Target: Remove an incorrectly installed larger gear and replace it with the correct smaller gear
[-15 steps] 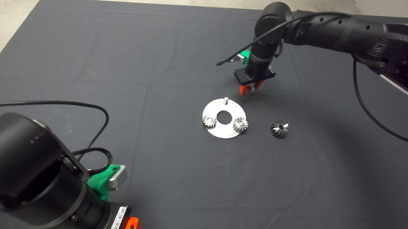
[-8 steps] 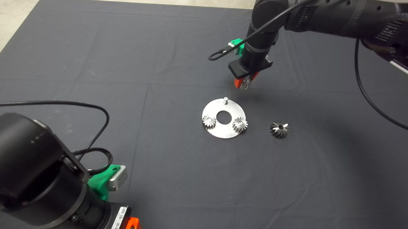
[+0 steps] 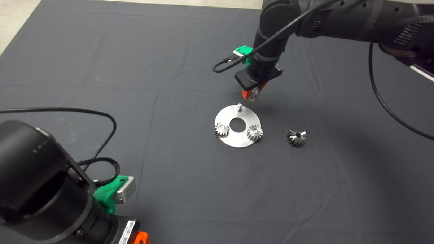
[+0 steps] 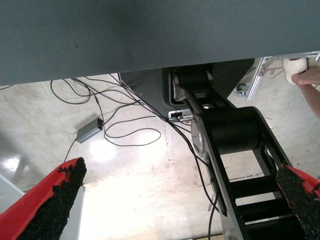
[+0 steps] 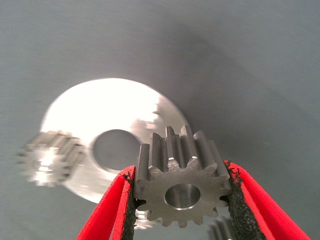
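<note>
- Head view: my right gripper point(image 3: 253, 94) hangs above the mat point(image 3: 96, 60), just beyond the far rim of the round steel plate point(image 3: 238, 137), close to the bare pin point(image 3: 240, 106) standing at that rim.
- Right gripper state: clamped on the smaller gear point(image 5: 182, 187). Wrist view shows both pads pressing the teeth on opp. sides, flat face and plain bore toward the cam. Grip looks centred, no visible tilt in the pads.
- Larger gear point(image 3: 296, 137): off the plate, resting on the mat to the plate's right, well clear. Removal half of the job looks done.
- Plate status: two other small gears seated, one near the left rim point(image 3: 222, 129), one right of the centre hole point(image 3: 255, 132). Only the far pin is vacant, so I judge that as the target.
- Left gripper point(image 4: 175, 200): parked at the lower-left edge of the head view, fingers spread wide, holding nothing; its cam sees floor and cables only.
- Step in hand (judgement): carry gear over the pin and drop it on.
- How to do it well:
  - bring the bore directly over the pin before any descent; gear currently sits a bit off to the pin's right/far side
  - level the gear face w/ the plate; from the wrist view it reads tipped toward the cam
  - descend slow, release only once bore is on the pin
  - risk: the gear cocking on the pin tip and the plate shifting, as it appears to lie loose on the mat.
</note>
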Tool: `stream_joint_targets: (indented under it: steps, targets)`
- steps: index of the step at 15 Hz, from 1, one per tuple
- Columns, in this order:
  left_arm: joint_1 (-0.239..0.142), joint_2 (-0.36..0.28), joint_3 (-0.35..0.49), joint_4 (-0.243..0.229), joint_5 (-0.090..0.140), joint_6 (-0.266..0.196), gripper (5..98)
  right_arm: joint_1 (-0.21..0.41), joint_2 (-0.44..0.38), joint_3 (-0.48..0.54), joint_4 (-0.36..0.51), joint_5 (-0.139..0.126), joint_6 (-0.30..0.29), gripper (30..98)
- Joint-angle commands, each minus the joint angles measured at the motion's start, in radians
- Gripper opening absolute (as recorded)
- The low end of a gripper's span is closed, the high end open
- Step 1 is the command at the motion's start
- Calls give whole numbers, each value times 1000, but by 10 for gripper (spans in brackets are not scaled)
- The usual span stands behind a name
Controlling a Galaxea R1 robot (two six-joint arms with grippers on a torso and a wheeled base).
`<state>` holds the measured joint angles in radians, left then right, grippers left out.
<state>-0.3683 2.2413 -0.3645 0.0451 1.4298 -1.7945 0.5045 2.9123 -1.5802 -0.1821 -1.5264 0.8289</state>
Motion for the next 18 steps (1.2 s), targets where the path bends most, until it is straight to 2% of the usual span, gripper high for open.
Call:
stream_joint_targets:
  steps: [1,9,18]
  targets:
    - [-5,-2,12,-19,-2,-3,981,39,29,5,30,-60,7,419]
    - [-5,-2,12,-19,-2,-9,981,29,35,-28,32,-58,19,419]
    - [-5,-2,12,-19,-2,-9,981,-10,46,-73,29,-51,19,418]
